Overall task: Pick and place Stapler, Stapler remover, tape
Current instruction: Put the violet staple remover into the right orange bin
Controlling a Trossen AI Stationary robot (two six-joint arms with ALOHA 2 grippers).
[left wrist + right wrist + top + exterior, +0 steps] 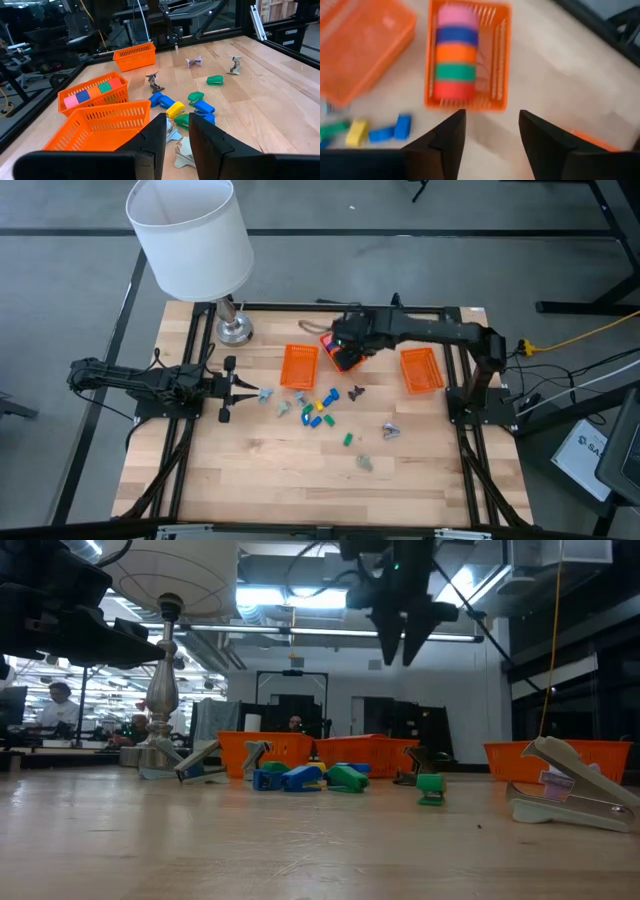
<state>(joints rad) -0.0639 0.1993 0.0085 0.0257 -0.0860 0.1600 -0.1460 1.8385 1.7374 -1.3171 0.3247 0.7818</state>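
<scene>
right gripper [487, 132]: spread, empty, above the basket [501, 60] of tape [455, 57]
left gripper [177, 132]: narrow gap, empty, nearest the stapler removers [184, 152] just ahead

- Tape rolls [455, 55], in a row inside the middle basket: pink, blue, orange, green, red.
- Middle basket [501, 60]: orange mesh.
- Basket [299, 366] just beside the middle basket, on the lamp side: orange.
- Basket [421, 370] on the far side of the middle basket: orange.
- Small staplers [180, 107] near the middle basket: blue, yellow, green.
- Lamp [190, 235]: white shade, silver base.
- Table [300, 470]: pale wood strips, black frame.
</scene>
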